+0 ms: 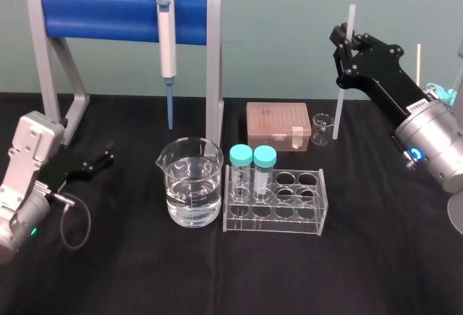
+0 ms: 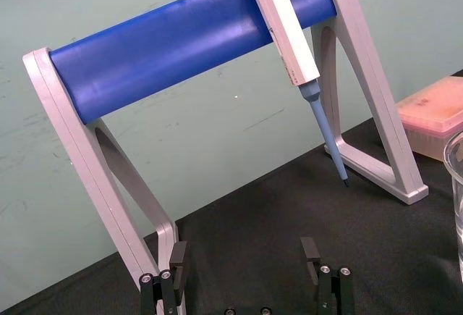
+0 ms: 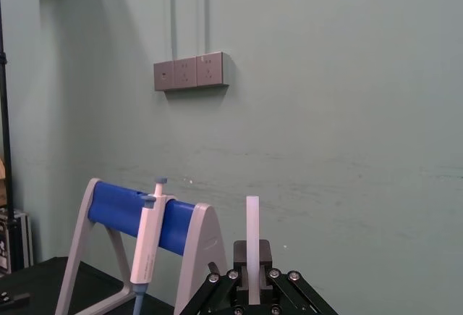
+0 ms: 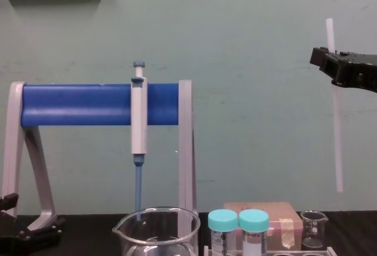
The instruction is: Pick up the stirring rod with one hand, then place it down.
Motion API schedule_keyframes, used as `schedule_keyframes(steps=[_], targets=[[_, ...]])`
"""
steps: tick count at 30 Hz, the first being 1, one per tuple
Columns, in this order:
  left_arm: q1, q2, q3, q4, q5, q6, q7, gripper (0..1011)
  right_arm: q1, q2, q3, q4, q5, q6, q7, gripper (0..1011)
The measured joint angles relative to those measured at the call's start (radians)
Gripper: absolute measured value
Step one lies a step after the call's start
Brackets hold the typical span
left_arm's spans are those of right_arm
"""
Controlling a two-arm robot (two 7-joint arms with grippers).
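Stirring rod (image 1: 340, 105) upright in right claw (image 1: 349, 44), left claw (image 1: 107, 154) low, jaws apart

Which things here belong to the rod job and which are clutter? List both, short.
Job:
- stirring rod, upright in the air
- right hand, shut on it

Lying about:
- pipette on its stand
- big beaker
- tube rack with two capped tubes
- pink box
- small beaker
- left hand, open, low at the left
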Motion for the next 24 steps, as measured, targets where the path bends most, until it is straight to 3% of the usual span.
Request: schedule_keyframes(steps=[9,24], targets=[[0.000,0.000,0.000,0.000,0.000,0.000,0.000,1000,-0.003,0.004,-0.001,0.003,0.011,-0.005,0.014,68],[0.000,0.000,0.000,0.000,0.000,0.000,0.000,1000,-0.020,0.046,-0.024,0.049,0.094,-0.058,0.135,68]])
